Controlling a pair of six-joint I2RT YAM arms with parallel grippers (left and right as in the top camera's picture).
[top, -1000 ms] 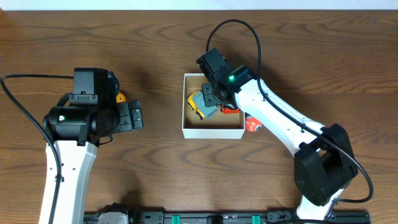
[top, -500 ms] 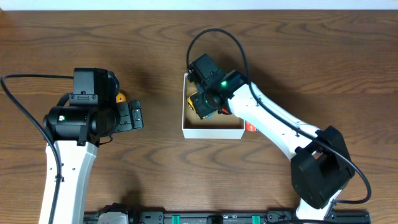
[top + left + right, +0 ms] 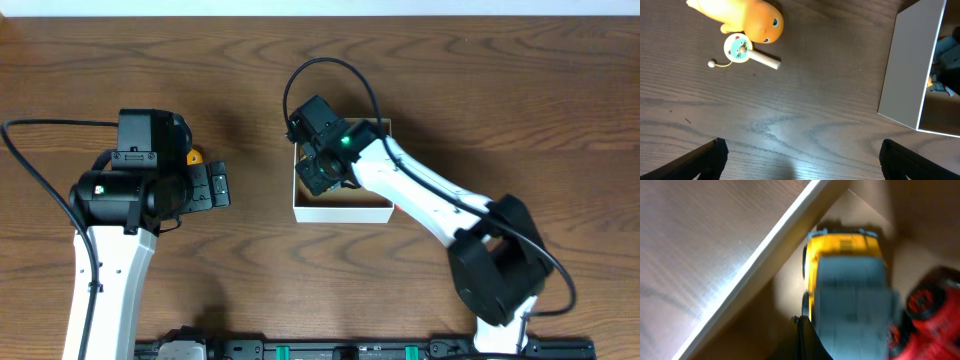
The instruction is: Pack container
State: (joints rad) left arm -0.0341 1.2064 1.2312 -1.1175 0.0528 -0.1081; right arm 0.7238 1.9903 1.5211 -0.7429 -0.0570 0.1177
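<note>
Right wrist: yellow truck (image 3: 850, 280), red toy (image 3: 930, 311) inside container (image 3: 760, 255); left gripper (image 3: 802, 159) spread, right gripper (image 3: 322, 172) unclear.

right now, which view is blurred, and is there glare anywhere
Right wrist view: motion-blurred, the yellow truck and red toy smeared. Left wrist view: sharp, with a pale glare patch on the table below the orange toy. Overhead view: sharp and evenly lit.
</note>
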